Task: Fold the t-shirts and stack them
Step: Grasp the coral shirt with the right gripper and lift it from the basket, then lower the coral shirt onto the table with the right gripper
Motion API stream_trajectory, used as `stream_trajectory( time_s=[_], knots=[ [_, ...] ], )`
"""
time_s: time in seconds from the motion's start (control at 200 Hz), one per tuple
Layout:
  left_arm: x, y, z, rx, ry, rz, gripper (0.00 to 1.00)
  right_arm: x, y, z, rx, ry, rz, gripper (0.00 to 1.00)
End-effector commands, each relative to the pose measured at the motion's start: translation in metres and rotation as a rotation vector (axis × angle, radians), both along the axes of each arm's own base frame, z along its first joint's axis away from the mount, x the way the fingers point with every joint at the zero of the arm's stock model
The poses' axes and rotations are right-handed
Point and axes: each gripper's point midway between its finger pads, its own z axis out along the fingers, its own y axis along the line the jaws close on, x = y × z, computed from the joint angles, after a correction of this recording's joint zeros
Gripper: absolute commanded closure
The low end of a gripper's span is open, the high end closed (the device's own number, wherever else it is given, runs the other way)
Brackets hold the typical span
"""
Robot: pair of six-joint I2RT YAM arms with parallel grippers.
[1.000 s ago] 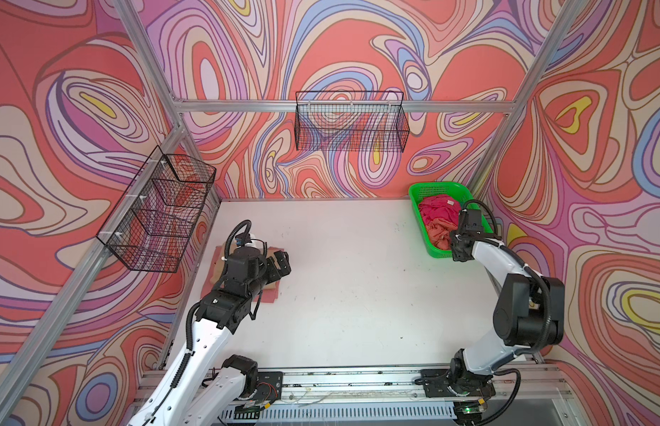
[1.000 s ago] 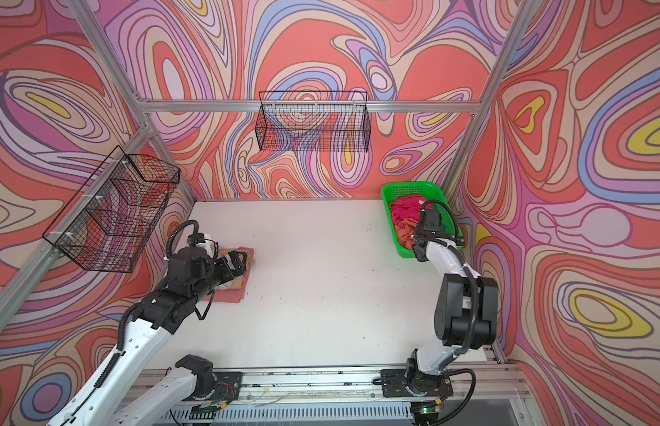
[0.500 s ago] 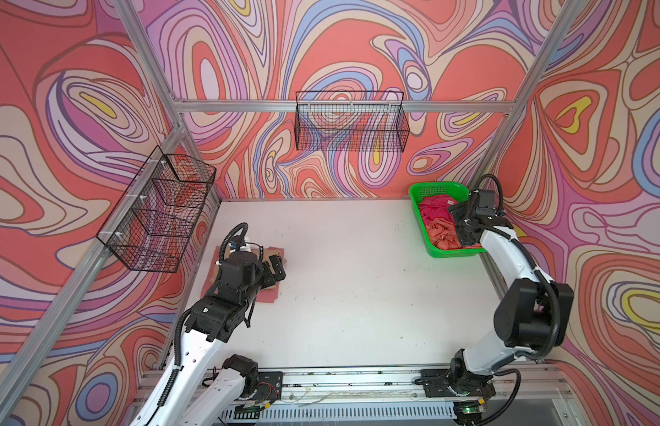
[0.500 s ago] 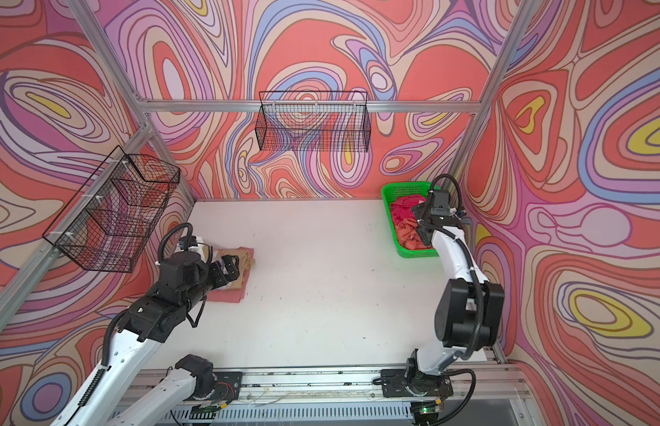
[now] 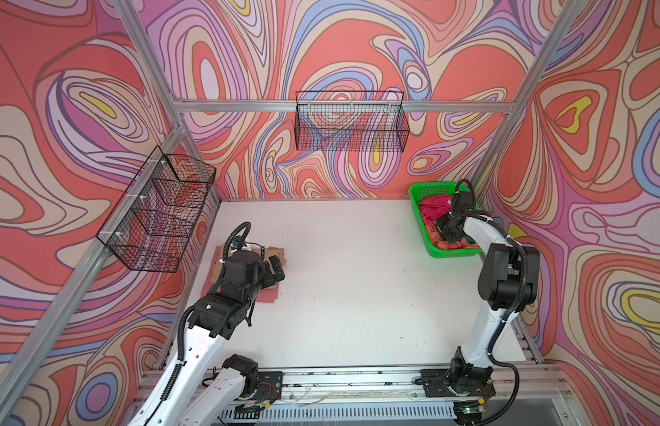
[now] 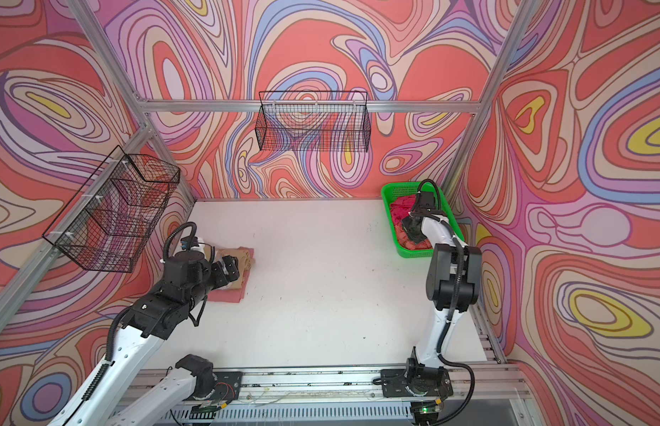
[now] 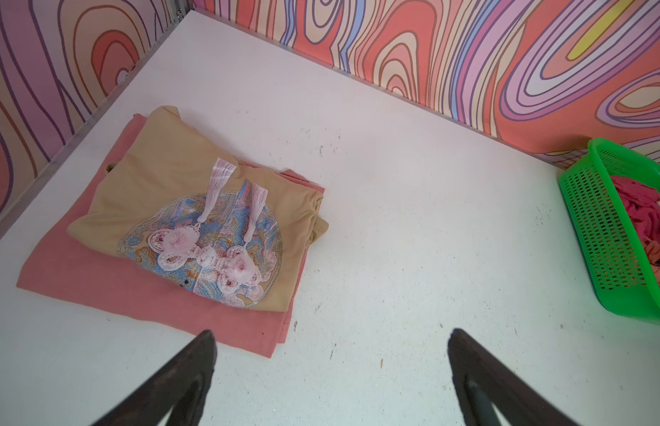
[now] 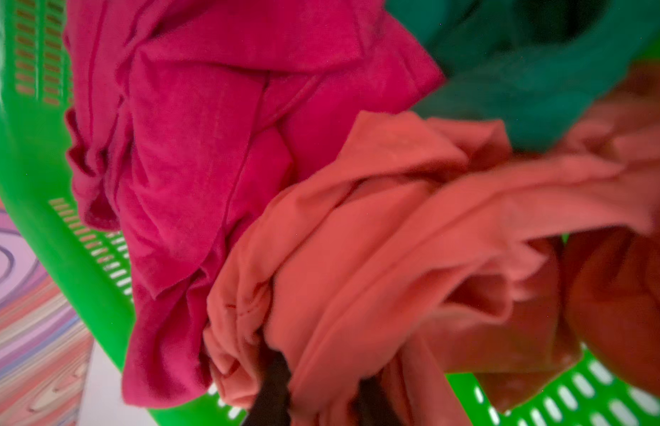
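Note:
A crumpled coral-orange t-shirt (image 8: 376,239) lies in the green basket (image 8: 29,166) beside a magenta-pink one (image 8: 195,129) and a dark green one (image 8: 535,73). My right gripper (image 8: 321,383) is down in the basket (image 5: 453,254), shut on a fold of the coral-orange cloth; in both top views it (image 5: 444,230) hangs over the pile. At the left, a folded tan t-shirt with pale print (image 7: 166,177) rests on a folded salmon-pink one (image 7: 99,287). My left gripper (image 7: 330,332) hovers open beside this stack, holding nothing.
One black wire basket (image 5: 350,125) hangs on the back wall and another (image 5: 158,214) on the left wall. The green basket stands in the back right corner against the patterned wall. The white table (image 5: 350,295) stretches between the stack and the basket.
My right gripper has dropped into the basket and shut on the coral-orange cloth after standing open. The left arm drew back slightly from the stack, still open.

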Motion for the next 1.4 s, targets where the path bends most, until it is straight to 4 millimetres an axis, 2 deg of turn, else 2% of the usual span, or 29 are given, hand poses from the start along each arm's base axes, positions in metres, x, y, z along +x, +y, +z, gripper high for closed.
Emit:
stream_trajectory(
  time_s=[0.0,0.05,0.075,0.085,0.105,0.21,0.265,0.376,0.456,0.501,0.571,0.631,0.696,0.761,0.836,0.911,0.962,1.017,1.072,1.142,1.187,1.197,1.202,1.222,1.227,1.307,1.397],
  knots=[
    [-0.003,0.001,-0.006,0.021,0.024,-0.004,0.00,-0.004,-0.009,0.062,-0.065,-0.115,-0.018,1.00],
    [-0.002,0.000,-0.006,0.020,0.027,-0.009,0.00,-0.010,-0.016,0.096,-0.109,-0.176,-0.048,1.00],
    [-0.002,0.000,-0.006,0.018,0.028,-0.010,0.00,-0.012,-0.018,0.105,-0.123,-0.190,-0.058,1.00],
    [-0.002,0.000,-0.006,0.018,0.029,-0.010,0.00,-0.016,-0.019,0.122,-0.135,-0.225,-0.064,1.00],
    [-0.002,-0.001,-0.006,0.017,0.029,-0.010,0.00,-0.019,-0.021,0.136,-0.148,-0.252,-0.071,1.00],
    [-0.001,-0.002,-0.008,0.013,0.036,-0.016,0.00,-0.036,-0.025,0.195,-0.195,-0.365,-0.097,1.00],
    [-0.001,-0.003,-0.008,0.009,0.036,-0.019,0.00,-0.042,-0.020,0.227,-0.195,-0.436,-0.085,1.00],
    [0.000,-0.005,-0.009,0.007,0.041,-0.023,0.00,-0.051,-0.011,0.275,-0.182,-0.526,-0.044,1.00],
    [0.001,-0.005,-0.009,0.006,0.041,-0.025,0.00,-0.051,0.007,0.312,-0.142,-0.616,0.039,1.00],
    [0.001,-0.005,-0.009,0.007,0.041,-0.027,0.00,-0.050,0.022,0.333,-0.101,-0.668,0.110,1.00],
    [0.001,-0.006,-0.008,0.004,0.037,-0.031,0.00,-0.050,0.058,0.366,-0.032,-0.738,0.253,1.00],
    [0.001,-0.007,-0.008,0.004,0.035,-0.034,0.00,-0.055,0.095,0.395,-0.005,-0.797,0.372,1.00],
    [0.002,-0.007,-0.006,0.001,0.028,-0.036,0.00,-0.067,0.145,0.425,0.037,-0.863,0.514,1.00],
    [0.002,-0.007,-0.005,0.001,0.023,-0.038,0.00,-0.080,0.191,0.443,0.139,-0.917,0.651,1.00],
    [0.002,-0.006,-0.002,0.004,0.015,-0.035,0.00,-0.098,0.232,0.459,0.234,-0.964,0.763,1.00],
    [0.001,-0.007,0.000,0.001,0.005,-0.041,0.00,-0.118,0.259,0.478,0.263,-1.018,0.833,1.00],
    [0.001,-0.008,0.002,-0.005,-0.005,-0.048,0.00,-0.129,0.270,0.486,0.285,-1.045,0.864,1.00],
    [0.000,-0.009,0.004,-0.008,-0.015,-0.053,0.00,-0.136,0.278,0.486,0.310,-1.046,0.885,1.00],
    [-0.001,-0.008,0.006,-0.010,-0.028,-0.054,0.00,-0.137,0.282,0.474,0.322,-1.020,0.892,1.00],
    [-0.002,-0.007,0.008,-0.010,-0.041,-0.052,0.00,-0.132,0.285,0.439,0.331,-0.954,0.888,1.00],
    [-0.003,-0.006,0.009,-0.010,-0.048,-0.050,0.00,-0.130,0.289,0.407,0.353,-0.908,0.889,1.00],
    [-0.003,-0.006,0.009,-0.009,-0.049,-0.051,0.00,-0.131,0.289,0.407,0.355,-0.909,0.891,1.00],
    [-0.003,-0.006,0.009,-0.010,-0.050,-0.050,0.00,-0.130,0.289,0.397,0.360,-0.893,0.889,1.00],
    [-0.004,-0.006,0.009,-0.010,-0.051,-0.050,0.00,-0.128,0.290,0.384,0.368,-0.872,0.886,1.00],
    [-0.004,-0.006,0.009,-0.010,-0.051,-0.050,0.00,-0.127,0.291,0.375,0.371,-0.858,0.882,1.00],
    [-0.004,-0.006,0.009,-0.011,-0.049,-0.054,0.00,-0.128,0.291,0.310,0.409,-0.765,0.851,1.00],
    [-0.003,-0.010,0.006,-0.019,-0.039,-0.067,0.00,-0.136,0.285,0.228,0.437,-0.638,0.799,1.00]
  ],
)
